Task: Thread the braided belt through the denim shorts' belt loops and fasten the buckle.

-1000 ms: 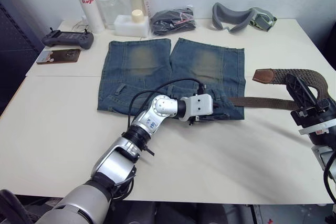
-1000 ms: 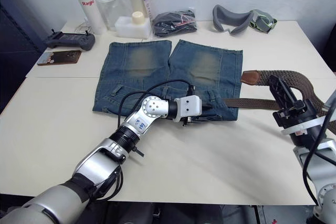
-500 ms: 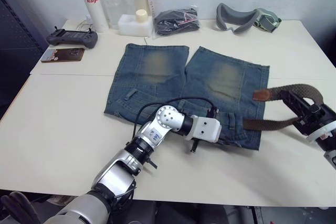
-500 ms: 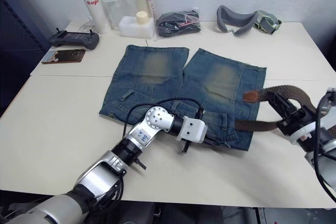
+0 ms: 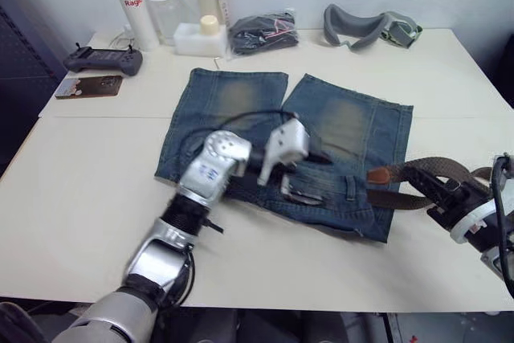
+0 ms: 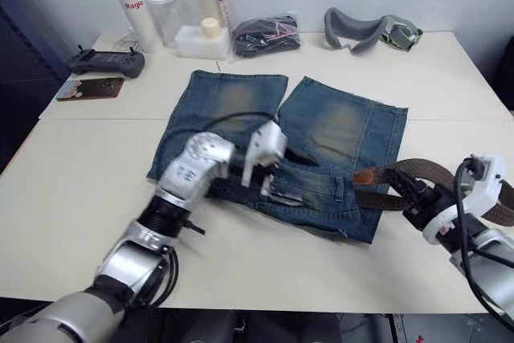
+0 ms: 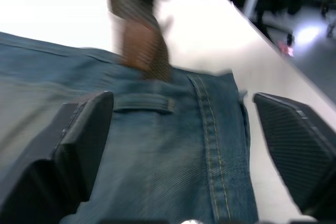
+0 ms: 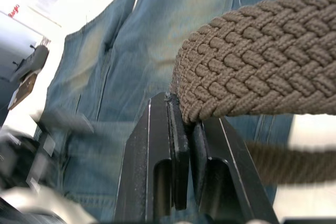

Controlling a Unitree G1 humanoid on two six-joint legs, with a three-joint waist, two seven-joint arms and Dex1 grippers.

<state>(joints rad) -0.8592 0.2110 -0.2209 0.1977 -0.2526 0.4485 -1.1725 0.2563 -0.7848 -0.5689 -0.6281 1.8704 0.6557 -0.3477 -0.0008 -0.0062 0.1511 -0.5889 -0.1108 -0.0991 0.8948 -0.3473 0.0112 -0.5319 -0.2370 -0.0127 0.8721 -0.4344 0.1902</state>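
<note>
A: The denim shorts (image 5: 289, 150) lie flat on the worktop (image 5: 80, 174), waistband toward the robot. The right gripper (image 8: 186, 124) has its jaws clamped on the braided belt (image 5: 422, 173), which loops off the shorts' right edge.

B: And the left gripper (image 5: 303, 168)?

A: It hovers over the waistband with jaws wide apart, holding nothing. In the left wrist view a belt loop (image 7: 143, 103) lies between its fingers (image 7: 86, 129), with the belt's brown end just beyond the waistband.

B: So how far along would the threading be?

A: Early, by the look of it. The tan tip (image 5: 379, 176) sits at the right side of the waistband and the strap loops back to it from the right. Most belt loops appear bare, so nearly all the threading and the fastening remain.

B: Anything unclear?

A: Whether the strap passes under a loop at the right edge cannot be told. The buckle cannot be made out, the belt's other part runs back to the waistband, and the left arm blurs the middle of the waistband.
</note>
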